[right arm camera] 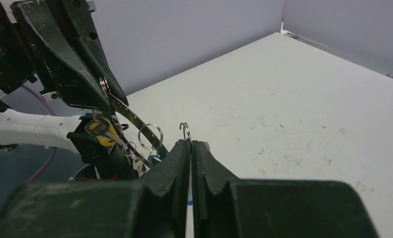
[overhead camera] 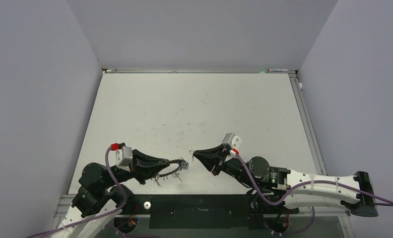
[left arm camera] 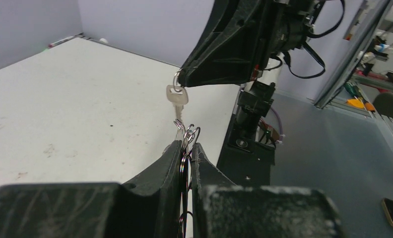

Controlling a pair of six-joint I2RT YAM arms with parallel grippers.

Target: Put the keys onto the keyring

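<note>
Keyring [right arm camera: 132,118] clamped in left gripper [left arm camera: 187,146], silver key [left arm camera: 176,95] in right gripper [right arm camera: 190,144], near table [overhead camera: 194,114] edge

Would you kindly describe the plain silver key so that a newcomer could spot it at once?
Over the white table, look at the gap between the two black tools near the arms' bases. From the tip of the right tool hangs the silver key by its loop. It is bare metal and hangs alone, unlike the yellow-headed key bunched on the keyring in the left tool.
</note>
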